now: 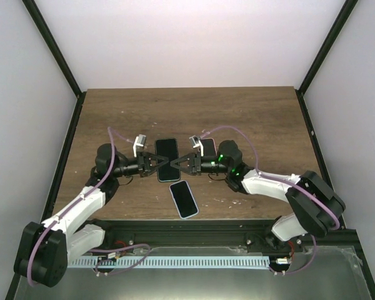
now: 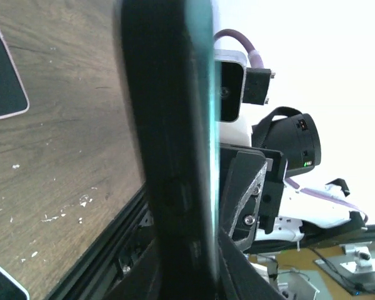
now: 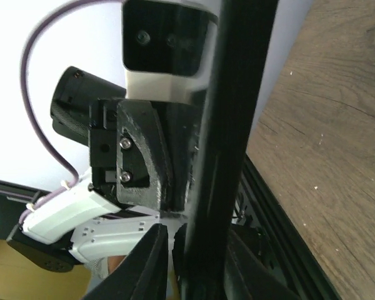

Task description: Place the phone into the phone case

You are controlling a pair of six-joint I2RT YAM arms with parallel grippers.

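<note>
Now left hand (image 1: 155,162) pinches the black slab (image 1: 167,149) (phone or case, unclear); right hand (image 1: 182,164) likewise.

Bench (image 1: 250,112): brown wood grain, scattered white specks.
Near edge: phone (image 1: 183,199) flat, angled, light rim.
Right of centre: dark slab (image 1: 208,146), partly hidden.

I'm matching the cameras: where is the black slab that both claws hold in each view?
Top external: black slab at centre, between left claw and right claw.
Left wrist: edge-on, vertical, mid-frame.
Right wrist: edge-on, just right of centre.
Shared landmark: the wooden table.
</note>
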